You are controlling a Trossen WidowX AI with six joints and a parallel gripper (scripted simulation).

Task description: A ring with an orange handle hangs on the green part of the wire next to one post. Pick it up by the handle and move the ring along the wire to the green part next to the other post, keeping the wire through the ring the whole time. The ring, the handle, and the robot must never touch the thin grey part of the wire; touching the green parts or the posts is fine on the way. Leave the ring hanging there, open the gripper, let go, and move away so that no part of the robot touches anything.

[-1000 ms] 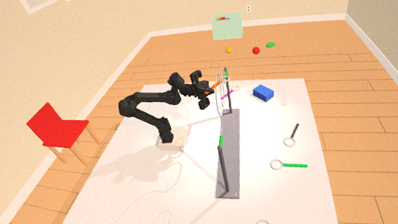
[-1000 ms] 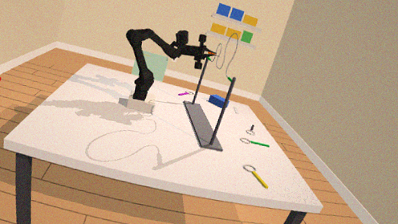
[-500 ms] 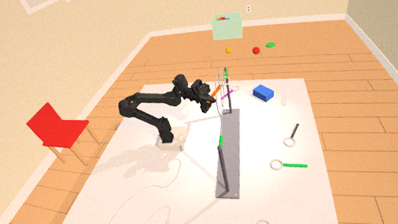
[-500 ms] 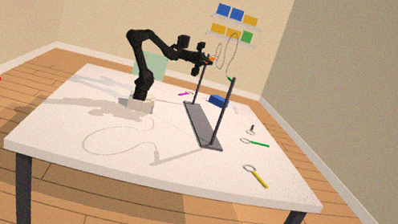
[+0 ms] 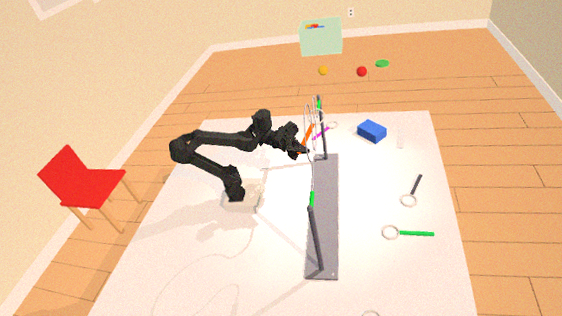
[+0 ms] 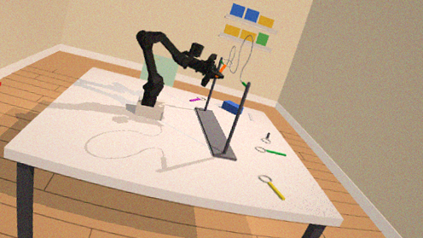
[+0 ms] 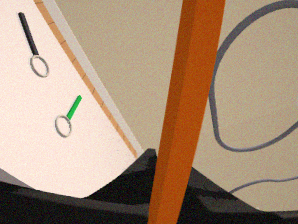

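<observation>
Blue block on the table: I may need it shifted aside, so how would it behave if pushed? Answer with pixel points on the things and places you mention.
The blue block (image 5: 372, 131) (image 6: 231, 107) would probably slide rather than tip, lying low and broad. Its flat faces and straight edges suggest it won't roll and is likely stiff.

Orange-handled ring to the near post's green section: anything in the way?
No loose object visible in between. The end effector is shut on the orange bar-shaped handle. The obstacle is the thin grey looping wire itself: its tall bends rise between there and the green wire section at the near post.
</observation>
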